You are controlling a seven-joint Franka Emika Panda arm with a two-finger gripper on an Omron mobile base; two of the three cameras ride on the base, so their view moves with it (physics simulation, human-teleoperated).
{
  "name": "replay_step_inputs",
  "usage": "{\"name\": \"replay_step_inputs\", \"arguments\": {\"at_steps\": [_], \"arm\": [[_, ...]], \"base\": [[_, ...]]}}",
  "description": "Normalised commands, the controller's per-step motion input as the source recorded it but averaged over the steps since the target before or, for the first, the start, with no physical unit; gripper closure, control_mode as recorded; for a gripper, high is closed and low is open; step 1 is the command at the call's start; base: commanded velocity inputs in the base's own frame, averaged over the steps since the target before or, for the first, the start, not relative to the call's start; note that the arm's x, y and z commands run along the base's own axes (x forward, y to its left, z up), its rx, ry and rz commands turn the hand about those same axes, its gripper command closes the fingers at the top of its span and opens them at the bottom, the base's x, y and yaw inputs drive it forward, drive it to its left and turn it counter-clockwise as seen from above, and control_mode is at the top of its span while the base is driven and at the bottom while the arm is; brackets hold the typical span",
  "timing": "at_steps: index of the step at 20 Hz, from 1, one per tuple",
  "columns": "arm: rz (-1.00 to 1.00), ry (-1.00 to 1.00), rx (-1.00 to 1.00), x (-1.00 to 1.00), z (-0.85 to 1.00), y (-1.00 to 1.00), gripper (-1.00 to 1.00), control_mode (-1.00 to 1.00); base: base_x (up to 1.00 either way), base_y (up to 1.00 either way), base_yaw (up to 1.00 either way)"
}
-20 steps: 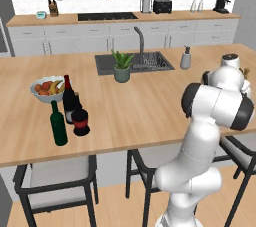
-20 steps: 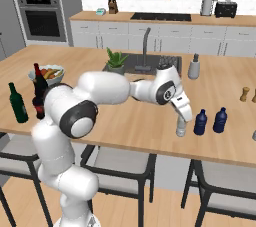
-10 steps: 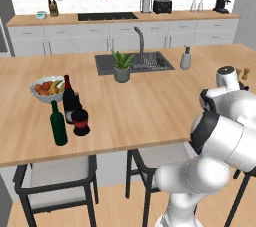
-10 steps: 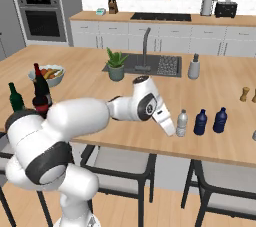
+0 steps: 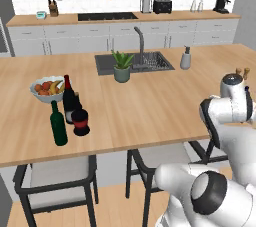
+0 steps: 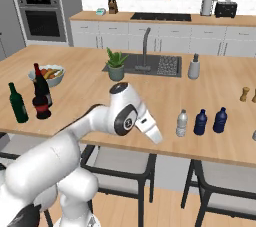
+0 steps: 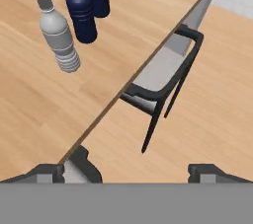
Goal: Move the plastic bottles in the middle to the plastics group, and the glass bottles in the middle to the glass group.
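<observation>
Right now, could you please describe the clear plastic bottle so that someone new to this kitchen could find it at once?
Start at the long wooden island counter with the sink. Near its front edge, toward the right end, three small bottles stand in a row. The clear whitish bottle with a pale cap is the leftmost, beside two dark blue bottles.

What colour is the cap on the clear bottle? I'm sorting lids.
Pale grey; the clear bottle shows best in the hand view.
</observation>
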Motion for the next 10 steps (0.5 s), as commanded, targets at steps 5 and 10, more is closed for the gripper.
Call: {"name": "replay_step_inputs", "arguments": {"at_steps": [5, 10], "arm": [[0.35, 0.12, 0.00, -0.61, 0.55, 0.48, -1.00, -1.00], [0.36, 0.02, 0.00, -0.90, 0.00, 0.03, -1.00, -1.00]], "base": [[0.00, 0.00, 0.00], [0.00, 0.00, 0.00]]}}
